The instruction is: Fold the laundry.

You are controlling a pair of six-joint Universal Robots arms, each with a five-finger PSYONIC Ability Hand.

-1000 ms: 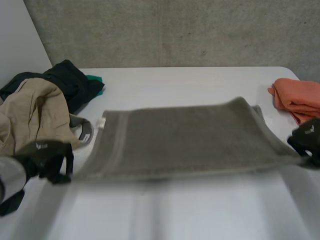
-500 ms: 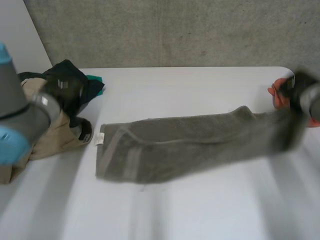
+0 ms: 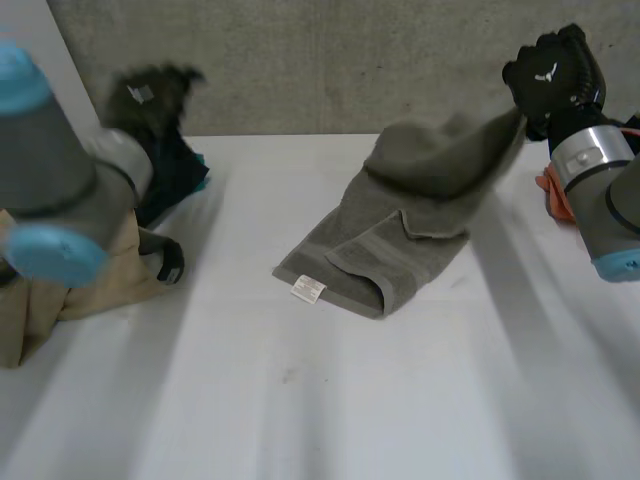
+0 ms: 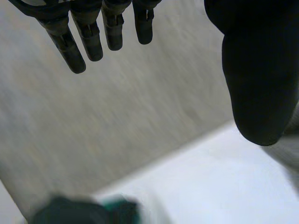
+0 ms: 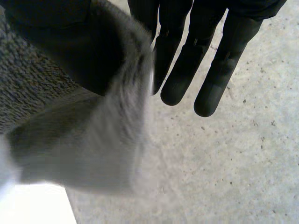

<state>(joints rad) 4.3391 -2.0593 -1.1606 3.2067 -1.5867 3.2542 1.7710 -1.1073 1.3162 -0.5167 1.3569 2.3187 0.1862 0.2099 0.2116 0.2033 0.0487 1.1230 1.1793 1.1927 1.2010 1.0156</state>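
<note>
A grey-green towel (image 3: 400,240) lies bunched in the middle of the white table (image 3: 300,400), its white label (image 3: 308,290) at the near corner. Its far end rises off the table to my right hand (image 3: 550,75), raised at the back right. In the right wrist view the towel (image 5: 84,149) drapes over the thumb while the fingers (image 5: 219,70) stay straight and apart from it. My left hand (image 3: 150,85) is raised at the back left, over the clothes pile. Its fingers (image 4: 88,37) are straight and hold nothing.
A pile of clothes sits at the table's left: a beige garment (image 3: 70,270), and a dark one with a teal one (image 3: 180,170) behind it. An orange cloth (image 3: 550,195) lies at the right edge behind my right arm. A concrete wall (image 3: 330,60) stands behind the table.
The towel, spread wide and held at both near corners, now lies bunched on the table with one end held up. My left hand let go and rose to the back left; the right carried its end up, bunching the towel.
</note>
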